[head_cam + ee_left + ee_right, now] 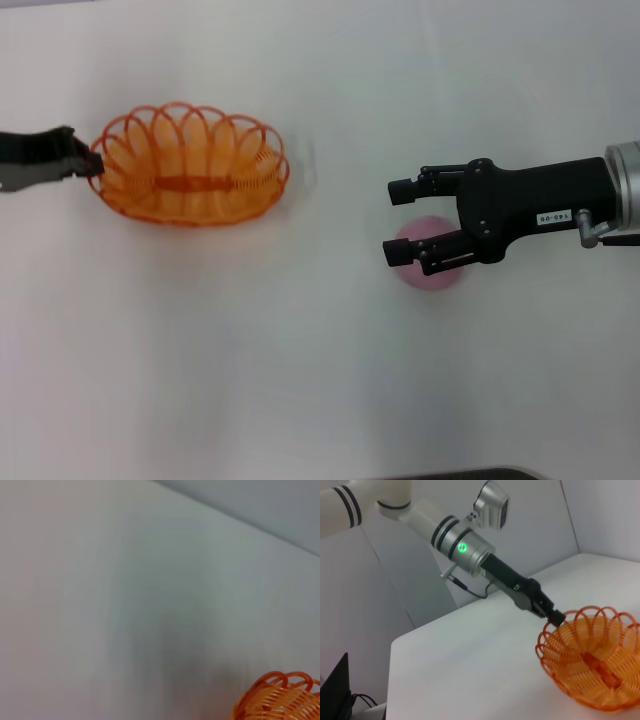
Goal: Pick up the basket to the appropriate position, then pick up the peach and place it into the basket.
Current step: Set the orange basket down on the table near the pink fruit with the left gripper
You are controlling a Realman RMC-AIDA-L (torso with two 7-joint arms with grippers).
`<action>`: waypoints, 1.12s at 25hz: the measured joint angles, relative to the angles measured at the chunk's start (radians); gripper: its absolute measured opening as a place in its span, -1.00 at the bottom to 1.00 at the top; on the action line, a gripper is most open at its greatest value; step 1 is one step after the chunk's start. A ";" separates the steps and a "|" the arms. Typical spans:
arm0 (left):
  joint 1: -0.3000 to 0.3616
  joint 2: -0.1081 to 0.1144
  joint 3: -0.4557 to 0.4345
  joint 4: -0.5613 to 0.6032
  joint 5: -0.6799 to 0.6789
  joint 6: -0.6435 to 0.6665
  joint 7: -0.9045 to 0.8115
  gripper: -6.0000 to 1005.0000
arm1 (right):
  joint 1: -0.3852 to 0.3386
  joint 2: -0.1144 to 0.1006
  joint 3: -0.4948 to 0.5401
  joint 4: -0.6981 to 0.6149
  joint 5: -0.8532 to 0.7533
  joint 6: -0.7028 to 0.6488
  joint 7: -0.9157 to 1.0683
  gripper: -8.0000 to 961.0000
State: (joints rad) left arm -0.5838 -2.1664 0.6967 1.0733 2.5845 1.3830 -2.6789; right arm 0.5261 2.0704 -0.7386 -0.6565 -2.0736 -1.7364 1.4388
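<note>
The oval orange wire basket [190,165] sits on the white table at the left. My left gripper [93,166] comes in from the left edge and is shut on the basket's left rim; the right wrist view shows that gripper [554,616] pinching the rim of the basket [592,665]. A part of the basket's rim [280,700] shows in the left wrist view. The pale pink peach [432,276] lies on the table at the right. My right gripper [398,220] is open over it, and its nearer finger covers part of the peach.
The white table [300,380] stretches between the basket and the peach. A dark strip [470,474] marks the table's front edge. In the right wrist view, the table's far edge [445,617] and a grey wall lie behind the left arm.
</note>
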 joint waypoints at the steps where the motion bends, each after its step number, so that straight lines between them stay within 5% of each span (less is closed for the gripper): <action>1: 0.004 -0.001 0.003 -0.002 0.000 0.002 0.000 -0.80 | 0.000 0.000 0.000 0.000 0.000 0.000 0.000 0.84; 15: 0.006 0.006 0.009 -0.054 -0.003 -0.006 0.008 -0.75 | 0.000 0.000 0.001 0.005 0.001 0.007 0.000 0.83; 23: 0.034 0.012 -0.003 0.084 -0.047 0.062 0.094 -0.19 | 0.002 -0.001 0.007 0.008 0.003 0.009 0.000 0.83; 28: 0.147 0.004 -0.010 0.244 -0.368 0.170 0.453 0.06 | 0.010 -0.001 0.042 0.008 0.006 0.002 0.012 0.82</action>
State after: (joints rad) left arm -0.4364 -2.1620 0.6862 1.3176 2.2164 1.5528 -2.2255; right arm 0.5364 2.0693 -0.6963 -0.6488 -2.0680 -1.7344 1.4504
